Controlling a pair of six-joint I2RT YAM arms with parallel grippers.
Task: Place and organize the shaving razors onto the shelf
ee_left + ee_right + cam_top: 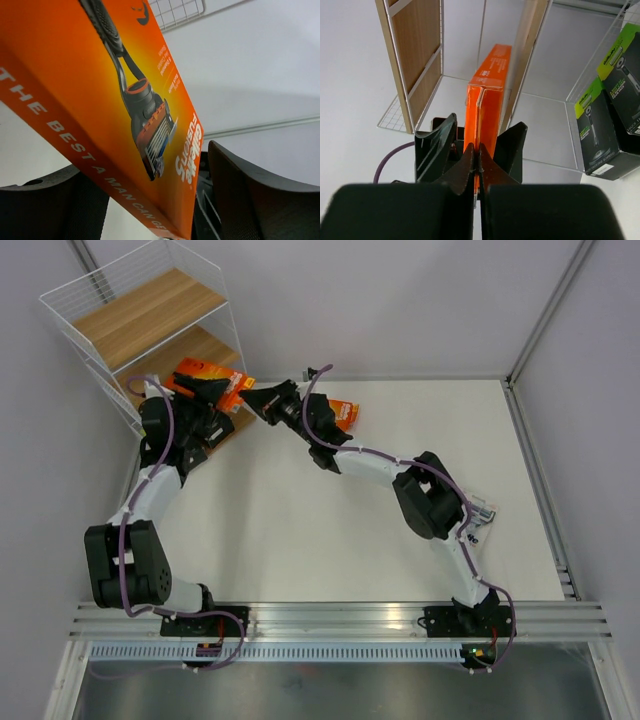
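**Orange razor pack held in the air at the shelf, both arms at it**

Pale grey walls [400, 300] close the room on the far side and on the right, with thin metal posts running along the corners. A white surface [300, 540] fills the floor of the cell. At its near edge lies an aluminium rail [340, 615], and both arm bases are bolted to it.

The shelf [150, 310] stands at the far left corner. It has a white wire frame and light-brown wooden boards, and the top board is bare.

The left arm [150, 490] reaches far along the left edge toward the shelf. The right arm [430, 500] stretches across from the near right to meet it.

One orange pack [490, 85] hangs clear of the surface over the edge of the shelf's lower board, seen edge-on by the right wrist camera. The right pincer [479, 162] is pressed together on the thin near edge of this pack. The left pincer [210, 392] has a finger on either side of the same pack, but it is open, not clamped.

Two black-and-lime packs [600, 125] stand side by side inside the shelf's wire frame. A second orange pack [346, 414] lies on the surface at the far middle, partly under the right arm. A pale flat pack [483, 508] shows beside that arm's elbow at the right and is mostly hidden.
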